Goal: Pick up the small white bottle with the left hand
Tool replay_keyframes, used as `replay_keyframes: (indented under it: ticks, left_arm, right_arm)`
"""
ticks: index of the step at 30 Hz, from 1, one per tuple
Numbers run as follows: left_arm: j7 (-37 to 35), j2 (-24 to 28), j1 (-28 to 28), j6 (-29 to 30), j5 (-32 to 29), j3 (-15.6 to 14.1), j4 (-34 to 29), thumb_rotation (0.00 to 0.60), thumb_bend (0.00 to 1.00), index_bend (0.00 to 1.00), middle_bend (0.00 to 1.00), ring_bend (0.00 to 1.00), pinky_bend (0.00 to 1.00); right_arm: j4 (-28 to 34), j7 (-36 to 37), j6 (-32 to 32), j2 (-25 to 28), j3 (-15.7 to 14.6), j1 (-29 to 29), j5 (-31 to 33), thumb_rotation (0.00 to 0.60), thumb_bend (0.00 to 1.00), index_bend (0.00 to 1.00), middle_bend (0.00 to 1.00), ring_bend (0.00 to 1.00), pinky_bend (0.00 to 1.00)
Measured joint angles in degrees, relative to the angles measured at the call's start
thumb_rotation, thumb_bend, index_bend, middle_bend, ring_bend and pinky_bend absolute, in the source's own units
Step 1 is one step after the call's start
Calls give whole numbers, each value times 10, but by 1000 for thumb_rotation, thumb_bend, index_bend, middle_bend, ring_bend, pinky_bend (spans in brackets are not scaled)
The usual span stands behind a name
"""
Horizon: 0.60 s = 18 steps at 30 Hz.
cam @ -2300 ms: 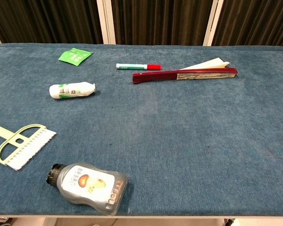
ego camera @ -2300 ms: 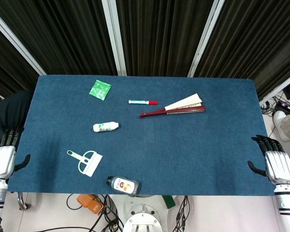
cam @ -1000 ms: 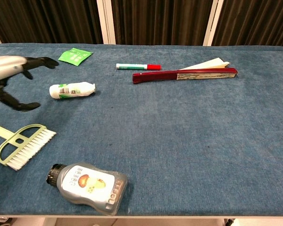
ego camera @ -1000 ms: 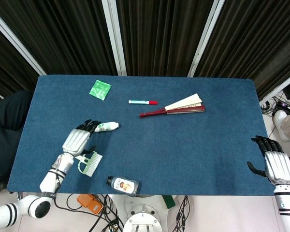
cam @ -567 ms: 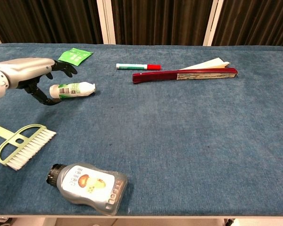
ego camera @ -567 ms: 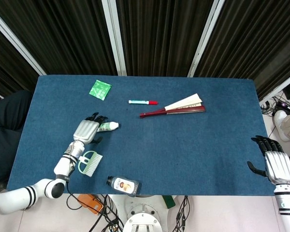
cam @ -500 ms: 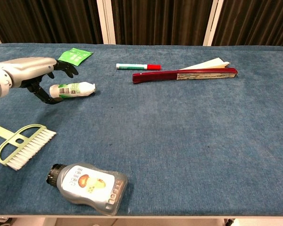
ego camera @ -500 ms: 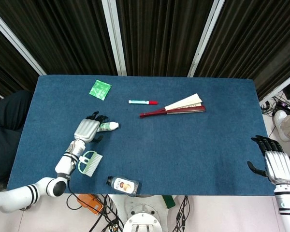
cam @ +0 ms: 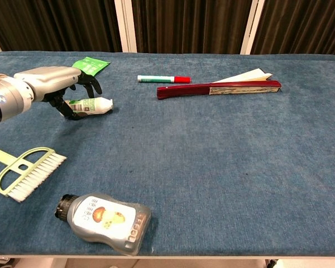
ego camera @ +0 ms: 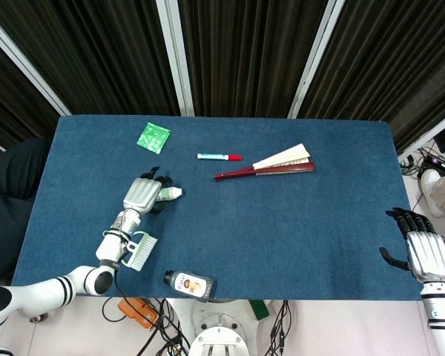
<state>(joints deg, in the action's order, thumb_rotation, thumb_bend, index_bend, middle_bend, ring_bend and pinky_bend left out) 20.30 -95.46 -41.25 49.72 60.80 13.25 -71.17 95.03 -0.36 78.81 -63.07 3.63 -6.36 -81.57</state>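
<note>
Fingers point(cam: 88, 79) of left hand point(cam: 54, 78) curl over the one small white bottle point(cam: 92, 104), lying on bench point(cam: 223, 162); grip unclear. Right hand point(ego camera: 424, 254) at bench edge, fingers loosely apart, empty. Also one each: fan point(cam: 223, 86), marker point(cam: 163, 79), brush point(cam: 23, 172).

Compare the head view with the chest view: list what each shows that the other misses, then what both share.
Only the head view shows the right hand, off the table's right edge with nothing in it, plus the left forearm trailing back over the brush.

Only the chest view shows, side-on, the left hand's fingers arched over the small white bottle, which lies on the table; actual contact is unclear.

Both show the left hand, bottle, green packet, marker, folded fan, brush and dark-capped bottle.
</note>
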Motion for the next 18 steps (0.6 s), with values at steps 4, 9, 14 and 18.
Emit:
replay_keyframes:
  ticks: [4, 9, 14, 18]
  left_arm:
    - [-1, -8, -7, -3, -11, 2, 23, 600, 315, 287, 333, 43, 218]
    - [-7, -11, -9, -4, -20, 0, 35, 600, 317, 296, 345, 48, 218]
    - [-13, -12, -9, -6, -23, -6, 43, 600, 326, 312, 373, 68, 218]
    - [-20, -13, -7, -11, -26, -11, 52, 600, 335, 317, 381, 71, 218]
  right_arm:
    - [0, 1, -1, 0, 1, 0, 2, 600, 385, 239, 206, 181, 172]
    - [0, 1, -3, 1, 1, -1, 3, 600, 385, 239, 206, 181, 172]
    - [0, 0, -4, 1, 1, -1, 5, 600, 385, 239, 206, 181, 172]
    - [1, 1, -4, 1, 1, -1, 5, 600, 385, 239, 206, 181, 172]
